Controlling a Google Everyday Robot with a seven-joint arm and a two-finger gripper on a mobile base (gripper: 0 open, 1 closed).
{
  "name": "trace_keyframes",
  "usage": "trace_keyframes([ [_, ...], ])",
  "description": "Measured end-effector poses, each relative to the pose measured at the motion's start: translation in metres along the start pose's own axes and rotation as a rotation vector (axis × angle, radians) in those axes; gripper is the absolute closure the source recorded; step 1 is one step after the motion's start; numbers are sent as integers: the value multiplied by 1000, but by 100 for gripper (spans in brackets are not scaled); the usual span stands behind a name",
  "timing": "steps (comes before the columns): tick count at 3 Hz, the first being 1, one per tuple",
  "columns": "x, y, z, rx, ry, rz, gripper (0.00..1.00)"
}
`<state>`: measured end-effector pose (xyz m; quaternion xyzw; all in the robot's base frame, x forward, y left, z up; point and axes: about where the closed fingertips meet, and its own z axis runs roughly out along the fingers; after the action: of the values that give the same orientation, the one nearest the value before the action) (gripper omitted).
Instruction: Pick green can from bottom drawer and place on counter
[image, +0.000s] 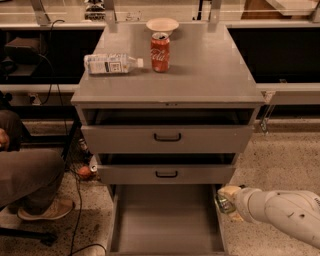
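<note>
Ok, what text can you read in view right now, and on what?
"Coca-Cola": on the red can on the counter.
Label on the bottle: too blurred to read.
Around the gripper, at the bottom drawer's right edge: nothing readable.

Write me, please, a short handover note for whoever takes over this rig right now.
Gripper: shut on the green can, low at the right wall of the open bottom drawer.
Done: can grasped, it seems; lift just begun.
Left: lift it to the counter, set it down upright on the bare right half, away from the red can, bottle and bowl, then release.
</note>
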<state>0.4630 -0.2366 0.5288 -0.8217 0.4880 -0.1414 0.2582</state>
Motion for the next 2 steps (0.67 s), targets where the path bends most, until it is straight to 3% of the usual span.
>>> trace_keyframes([
  [1,19,-46,-39,92,10,-31,100],
  [2,39,-92,-88,155,55,-113,100],
])
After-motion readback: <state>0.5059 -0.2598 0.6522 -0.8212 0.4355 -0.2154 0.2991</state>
